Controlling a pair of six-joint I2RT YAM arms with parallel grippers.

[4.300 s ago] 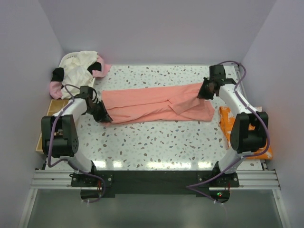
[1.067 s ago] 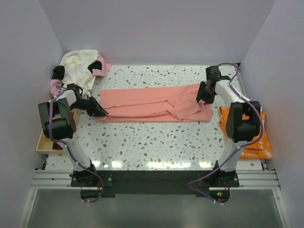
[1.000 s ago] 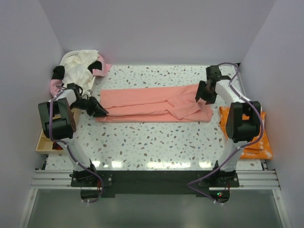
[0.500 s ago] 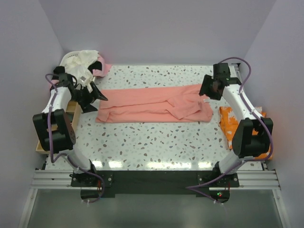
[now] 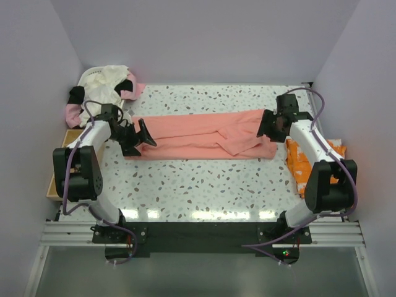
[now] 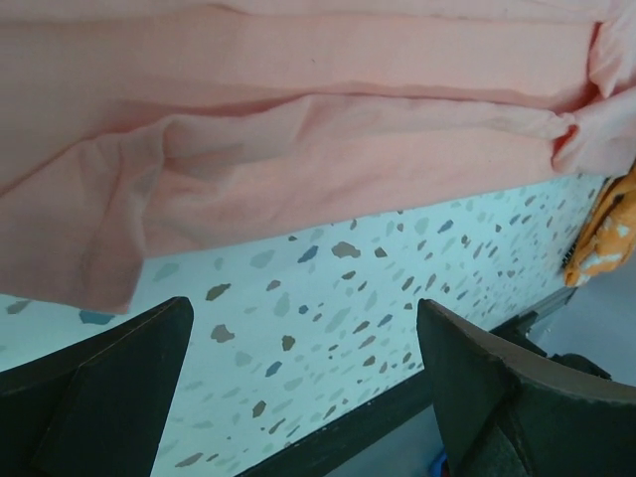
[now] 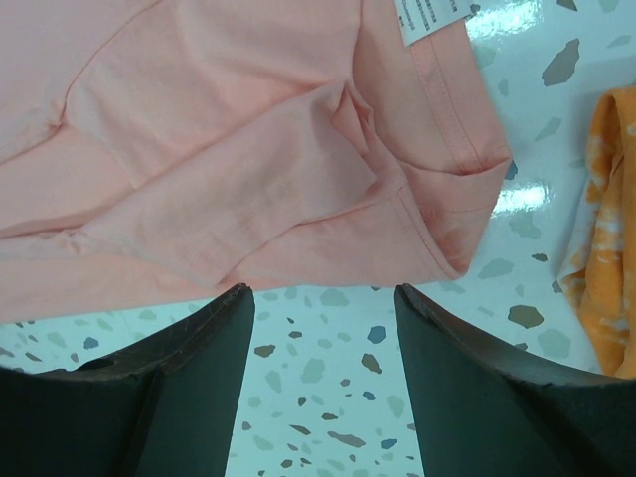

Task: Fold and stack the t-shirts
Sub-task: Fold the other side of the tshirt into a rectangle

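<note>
While salmon-pink t-shirt [image 5: 204, 135] lies as long folded band across desk [image 5: 204, 180] middle, left claw [image 5: 143, 134] and right claw [image 5: 271, 125] are held apart, empty, over its ends. Crosswise fold is judged next: ends to be gripped.

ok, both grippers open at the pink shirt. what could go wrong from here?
The salmon-pink shirt is layered and bunched at its right end, so the right gripper might pinch only the top layer.
The orange shirt lies close to that end and could get snagged.
The left gripper is at the rumpled left end, so creases may get folded in.
</note>
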